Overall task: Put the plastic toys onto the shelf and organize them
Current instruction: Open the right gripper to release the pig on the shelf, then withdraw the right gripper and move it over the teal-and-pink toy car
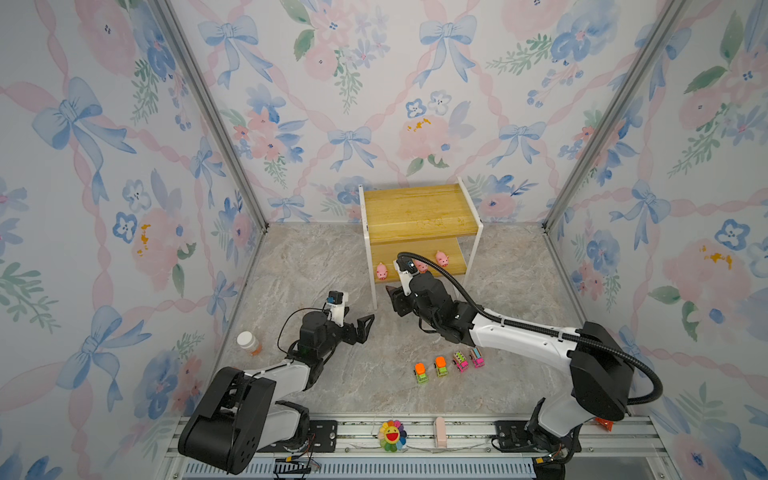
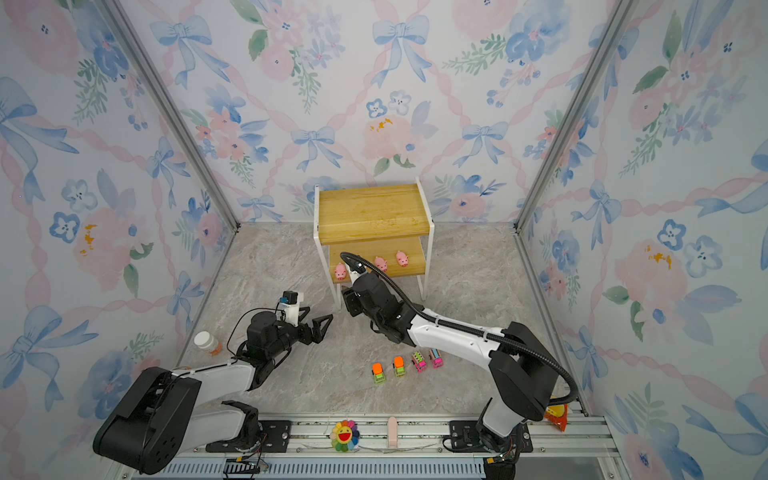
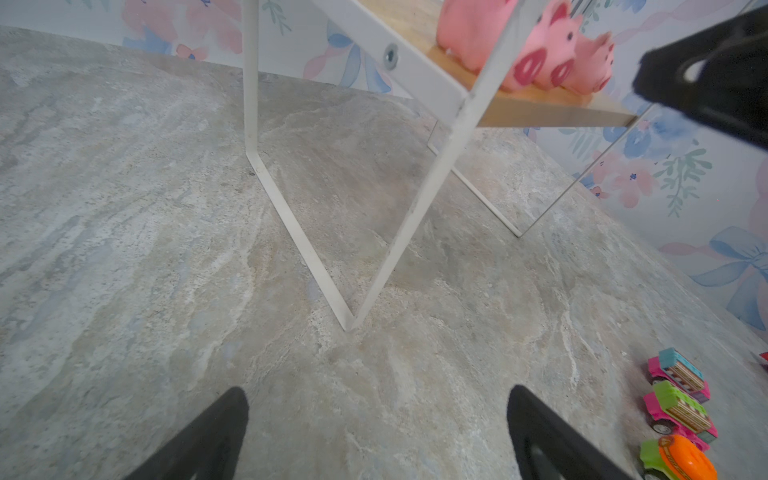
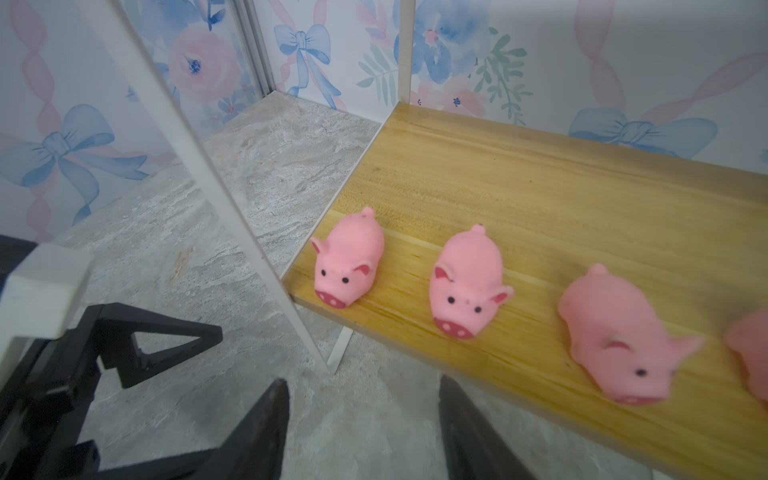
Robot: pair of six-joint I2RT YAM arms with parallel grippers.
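Seemingly four pink pigs (image 4: pixel 465 282) line the lower board of the shelf (image 1: pixel 419 212); four toy trucks (image 1: pixel 441 366) stand rowed in front.

Both arms are showing the same two-tone build: the left arm (image 1: pixel 282 374) and the right arm (image 1: pixel 523 336) are carrying glossy white link shells between bulky matte-black joint housings, and the left's large shoulder housing is showing small round holes. A ribbed black conduit (image 1: pixel 457 286) is running along the right arm, tied to its white shell, while a thin black cable (image 1: pixel 286 322) is arching over the left wrist. A white bracket is carrying a small blue-faced camera (image 1: pixel 336 298). The left gripper (image 2: pixel 320 313) and right gripper (image 4: pixel 362 388) are ending in black wedge-shaped fingers, the left's with triangular cut-outs. Black screwed base plates (image 1: pixel 322 430) are anchoring both arms.
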